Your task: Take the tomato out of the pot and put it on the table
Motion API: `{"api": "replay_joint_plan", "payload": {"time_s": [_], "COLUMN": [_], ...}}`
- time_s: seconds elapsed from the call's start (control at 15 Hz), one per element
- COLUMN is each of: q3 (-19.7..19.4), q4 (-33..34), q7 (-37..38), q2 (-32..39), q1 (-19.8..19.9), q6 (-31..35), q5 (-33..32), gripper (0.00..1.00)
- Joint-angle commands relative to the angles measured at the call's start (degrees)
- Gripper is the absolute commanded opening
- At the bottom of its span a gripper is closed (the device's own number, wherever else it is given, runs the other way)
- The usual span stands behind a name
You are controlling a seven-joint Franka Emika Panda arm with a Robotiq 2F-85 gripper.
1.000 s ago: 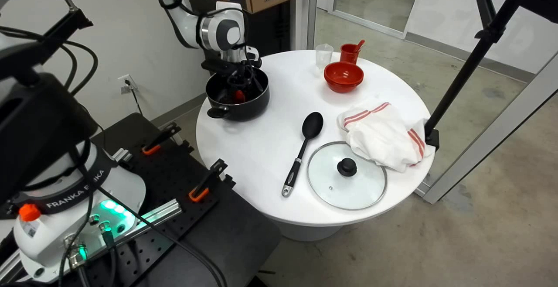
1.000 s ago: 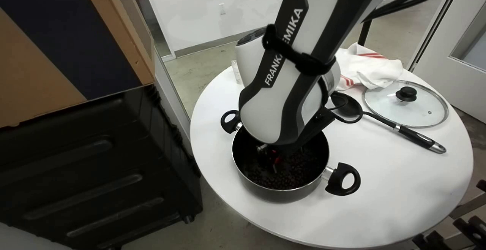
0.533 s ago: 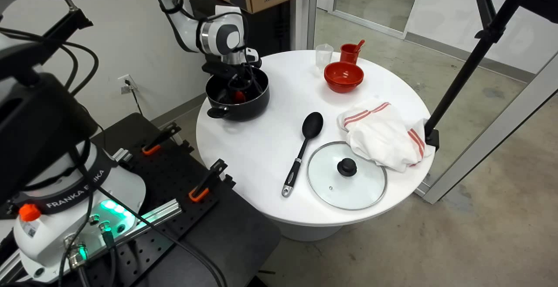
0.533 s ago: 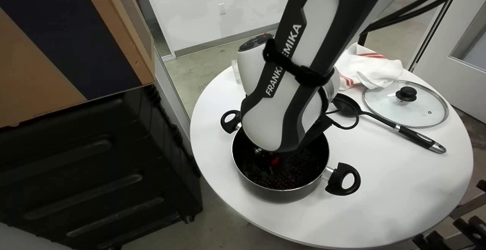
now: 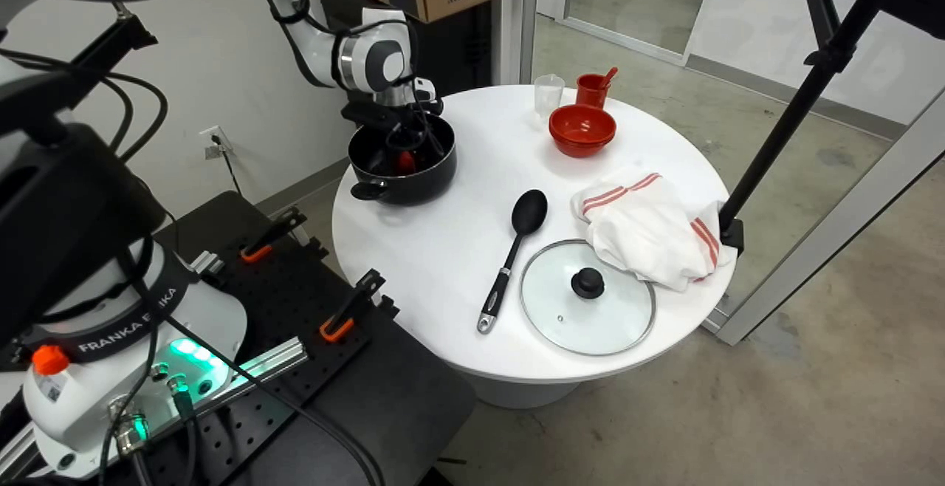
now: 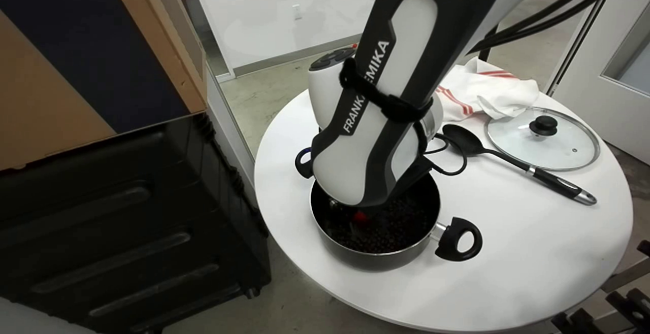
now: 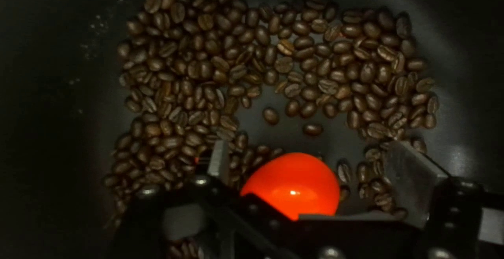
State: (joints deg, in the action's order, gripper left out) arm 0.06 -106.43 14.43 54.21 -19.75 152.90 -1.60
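mara: ok from this side, what's closest on the table?

tob: Glass pot lid on the near right, black cooking spoon just left of it. Bit farther, a red-striped dish towel bunched up at the lid's far right edge.

mara: and the tomato??

tob: In the black pot, far left, down among a load of coffee beans. The gripper is in there too, jaws spread wide, not holding anything. On the wrist view the tomato shows between them, gap either side, partly blocked by the gripper itself.

mara: anything past that?

tob: Stacked red bowls, right of the pot and a bit farther off. Then a clear cup near the far edge, red cup beside it, red handle poking out.
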Motion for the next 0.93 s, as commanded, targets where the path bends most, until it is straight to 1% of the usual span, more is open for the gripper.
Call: {"api": "replay_joint_plan", "payload": {"time_s": [0.0,0.53,0.67,0.8,0.87], "q3": [0.28,-1.10,-1.51,-1.88,-2.17], "q4": [3.22,7.69,8.66,9.29,9.47], "q7": [-0.06,0.64,0.90,0.98,1.23], "q2": [1.74,4.17,4.80,5.20,5.32], "q1": [-0.56,-1.09,-1.11,-1.17,-1.34], "q6": [-0.01,-0.18,-0.17,-0.33,-0.40], "q5": [-0.60,-0.79,-0.73,-0.79,-0.82], "gripper": [1.00,1.00,0.74,0.60,0.51]}}
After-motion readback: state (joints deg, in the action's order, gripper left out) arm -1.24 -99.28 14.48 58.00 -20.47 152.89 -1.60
